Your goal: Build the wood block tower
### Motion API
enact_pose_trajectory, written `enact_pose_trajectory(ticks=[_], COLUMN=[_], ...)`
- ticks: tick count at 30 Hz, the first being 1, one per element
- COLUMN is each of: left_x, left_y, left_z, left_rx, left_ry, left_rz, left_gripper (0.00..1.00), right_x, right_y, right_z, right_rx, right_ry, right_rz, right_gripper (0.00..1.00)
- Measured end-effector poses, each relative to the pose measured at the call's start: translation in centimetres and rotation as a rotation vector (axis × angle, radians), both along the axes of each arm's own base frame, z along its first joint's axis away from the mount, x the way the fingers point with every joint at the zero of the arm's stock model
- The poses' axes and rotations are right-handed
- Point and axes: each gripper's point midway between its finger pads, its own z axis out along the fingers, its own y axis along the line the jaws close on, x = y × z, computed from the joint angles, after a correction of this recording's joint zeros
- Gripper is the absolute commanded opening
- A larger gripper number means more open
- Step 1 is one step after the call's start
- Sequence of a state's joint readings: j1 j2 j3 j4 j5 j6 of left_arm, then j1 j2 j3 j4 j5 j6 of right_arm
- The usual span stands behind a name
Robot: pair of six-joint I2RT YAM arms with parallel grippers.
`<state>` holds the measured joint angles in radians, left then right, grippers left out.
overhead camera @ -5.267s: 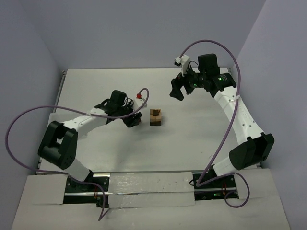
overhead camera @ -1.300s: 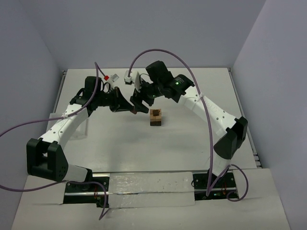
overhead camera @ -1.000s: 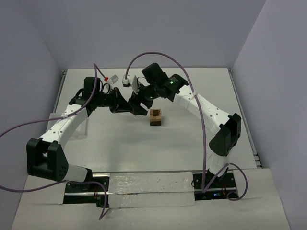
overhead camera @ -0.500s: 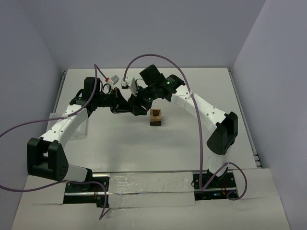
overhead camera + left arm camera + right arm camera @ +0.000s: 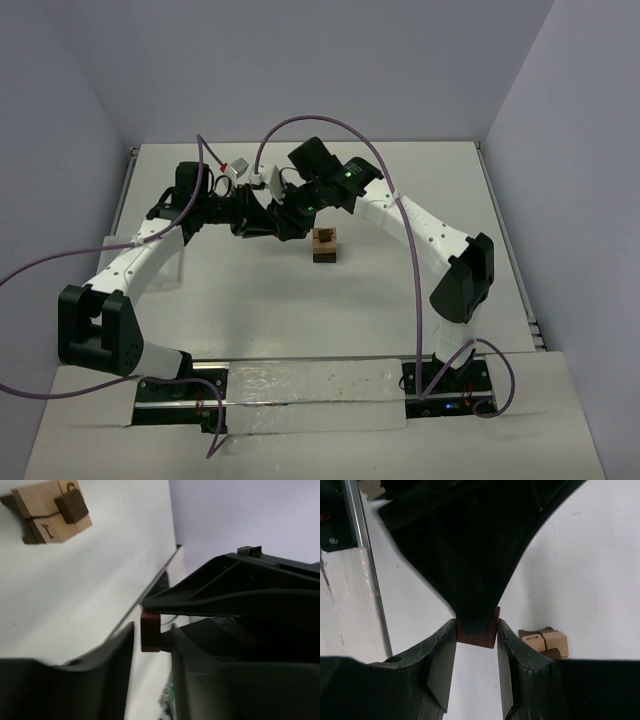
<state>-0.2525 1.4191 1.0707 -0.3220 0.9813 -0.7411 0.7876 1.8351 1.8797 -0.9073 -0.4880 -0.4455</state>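
We see both grippers meeting in the air above the table [image 5: 400, 290], near the tower [image 5: 323, 243] and to its left in the top view. The right gripper [image 5: 476, 625] has its 2 fingers closed on 1 dark red-brown block [image 5: 477, 635], pressing it from both sides. The left gripper [image 5: 152, 627] straddles the same block with its jaws slightly apart, a thin gap on each side, so it grips nothing. The tower stands on the table, tan and dark blocks stacked, with 1 small dark block on top.
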Motion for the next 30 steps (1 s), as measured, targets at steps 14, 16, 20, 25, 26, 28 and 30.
enact_pose_trajectory(ticks=[14, 16, 20, 25, 26, 28, 30], left_x=[2.6, 2.9, 2.6, 2.0, 2.1, 2.0, 1.9], left_y=[5.6, 7.1, 8.3, 8.4, 8.4, 8.4, 8.5], left_z=[-2.6, -3.3, -3.4, -2.5, -2.2, -1.9, -1.9], left_rx=[0.101, 0.142, 0.176, 0.189, 0.193, 0.199, 0.203], left_ry=[-0.037, -0.07, -0.156, -0.242, -0.258, -0.28, -0.289], left_rz=[0.124, 0.132, 0.081, 0.007, -0.001, -0.015, -0.024], left_gripper=[0.99, 0.99, 0.99, 0.99, 0.99, 0.99, 0.99], right_x=[2.7, 3.3, 4.6, 5.7, 5.8, 6.0, 6.1], right_y=[-4.3, -5.9, -8.1, -9.1, -9.3, -9.6, -10.0], right_z=[-1.5, -2.0, -3.2, -5.6, -6.4, -7.5, -8.2], right_rx=[-0.102, -0.153, -0.255, -0.359, -0.377, -0.406, -0.43], right_ry=[-0.074, -0.089, -0.114, -0.113, -0.101, -0.089, -0.081], right_rz=[0.034, 0.042, 0.09, 0.171, 0.183, 0.204, 0.22], right_gripper=[0.0, 0.0, 0.0, 0.0, 0.0, 0.0, 0.0])
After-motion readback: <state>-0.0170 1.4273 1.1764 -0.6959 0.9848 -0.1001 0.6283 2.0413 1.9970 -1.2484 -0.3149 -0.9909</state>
